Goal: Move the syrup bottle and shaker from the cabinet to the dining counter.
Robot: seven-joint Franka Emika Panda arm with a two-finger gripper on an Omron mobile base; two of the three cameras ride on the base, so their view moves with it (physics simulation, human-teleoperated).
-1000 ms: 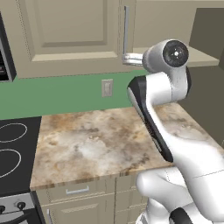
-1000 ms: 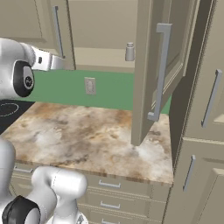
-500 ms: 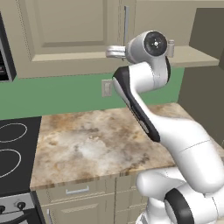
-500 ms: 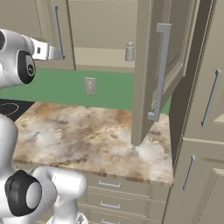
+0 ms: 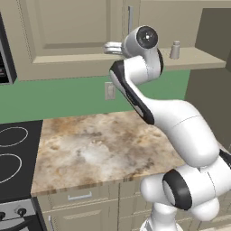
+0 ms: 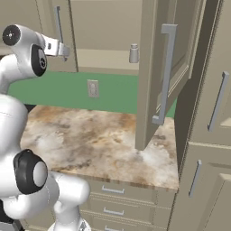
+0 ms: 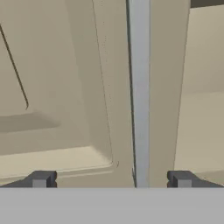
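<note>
The shaker (image 5: 175, 50) (image 6: 133, 53), a small grey cylinder, stands upright on the plain shelf of the beige cabinet (image 5: 198, 58) (image 6: 103, 58), whose right door (image 6: 155, 67) hangs open. The syrup bottle and the dining counter are out of view. My gripper (image 5: 108, 47) (image 6: 63, 48) (image 7: 111, 179) is open and holds nothing. It is raised in front of the closed left cabinet door, well left of the shaker. In the hand view that door's silver bar handle (image 7: 139, 87) runs upright between my fingertips (image 7: 41, 179), a little beyond them.
A marbled kitchen worktop (image 5: 90, 144) (image 6: 90, 135) lies below, with a stove (image 5: 13, 153) at its left end. A wall outlet (image 5: 110, 90) sits on the green backsplash. The open door with its long handle (image 6: 167, 76) juts out over the worktop's right part. Tall cabinets (image 6: 212, 135) stand at the right.
The arm has reached forward and the hand has risen slightly, closer to the closed left door's handle. The shaker has not moved.
</note>
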